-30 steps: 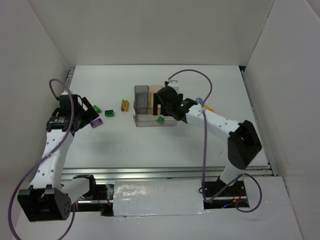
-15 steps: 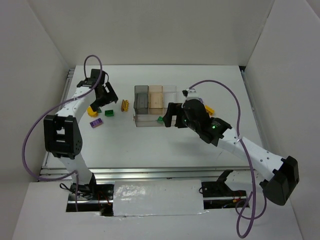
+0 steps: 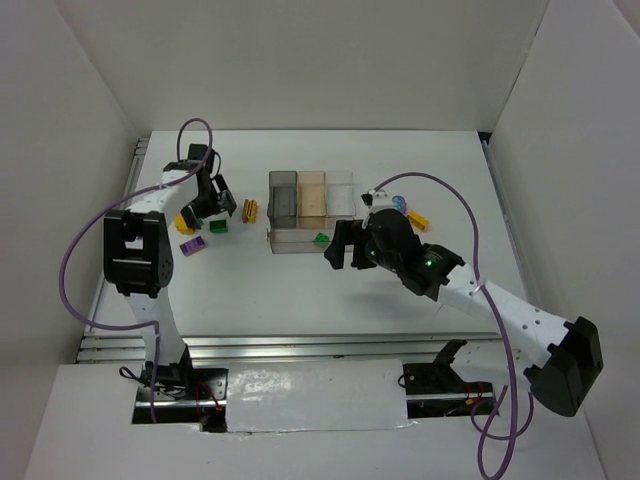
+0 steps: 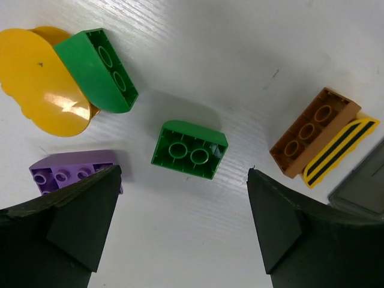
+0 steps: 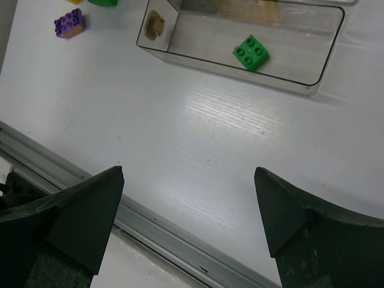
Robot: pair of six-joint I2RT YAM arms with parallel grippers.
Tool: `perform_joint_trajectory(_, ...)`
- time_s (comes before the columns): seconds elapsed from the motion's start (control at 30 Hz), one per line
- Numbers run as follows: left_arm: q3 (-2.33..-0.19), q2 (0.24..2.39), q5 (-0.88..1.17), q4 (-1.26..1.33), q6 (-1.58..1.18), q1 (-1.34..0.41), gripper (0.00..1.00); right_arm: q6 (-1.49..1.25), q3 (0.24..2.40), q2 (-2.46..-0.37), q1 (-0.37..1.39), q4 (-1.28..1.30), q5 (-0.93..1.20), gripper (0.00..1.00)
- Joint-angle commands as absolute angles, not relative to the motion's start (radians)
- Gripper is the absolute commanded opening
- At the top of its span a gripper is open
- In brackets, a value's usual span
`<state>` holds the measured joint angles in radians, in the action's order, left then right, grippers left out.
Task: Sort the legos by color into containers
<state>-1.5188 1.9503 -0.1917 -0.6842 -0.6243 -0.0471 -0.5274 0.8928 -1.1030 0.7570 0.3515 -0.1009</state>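
Just ahead of the left gripper (image 4: pixel 183 195), whose fingers stand wide apart and hold nothing, a glossy green brick (image 4: pixel 189 150) lies on the white table between the tips. A purple brick (image 4: pixel 66 171) is partly hidden behind one finger. Farther off, a second green brick (image 4: pixel 96 71) leans on a shiny yellow piece (image 4: pixel 39 81), and an orange-brown brick (image 4: pixel 312 139) sits beside a striped yellow tile (image 4: pixel 339 150). The right gripper (image 5: pixel 189 180), equally spread and empty, has backed off the clear tray (image 5: pixel 240 69) since a second ago. A third green brick (image 5: pixel 251 51) rests in the tray's long compartment.
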Motion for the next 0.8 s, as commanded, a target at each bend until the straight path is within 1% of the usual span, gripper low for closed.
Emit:
perform_joint_trajectory(0.0,-1.548,1.994,-0.175,-0.657,-0.591,-0.034,0.98,-0.509,0.887,-1.066,0.767,0.325,-0.087,0.96)
perform_joint_trajectory(0.2,-1.525,2.02,-0.156,-0.604,-0.597,-0.032,0.92,-0.503,0.89,-1.063,0.769,0.333,-0.081,0.96)
perform_joint_trajectory(0.37,-1.525,2.052,-0.179,-0.589,-0.597,-0.038,0.89,-0.503,0.888,-1.068,0.772,0.334,-0.08,0.96)
perform_joint_trajectory(0.4,-1.526,2.054,-0.184,-0.586,-0.594,-0.041,0.86,-0.502,0.888,-1.069,0.775,0.334,-0.08,0.96)
perform_joint_trajectory(0.5,-1.528,2.072,-0.186,-0.58,-0.592,-0.048,0.83,-0.499,0.891,-1.075,0.779,0.342,-0.083,0.96)
perform_joint_trajectory(0.63,-1.514,2.086,-0.202,-0.571,-0.595,-0.057,0.82,-0.494,0.902,-1.081,0.784,0.356,-0.09,0.96)
perform_joint_trajectory(0.77,-1.493,2.08,-0.199,-0.558,-0.595,-0.061,0.73,-0.494,0.902,-1.08,0.785,0.357,-0.097,0.96)
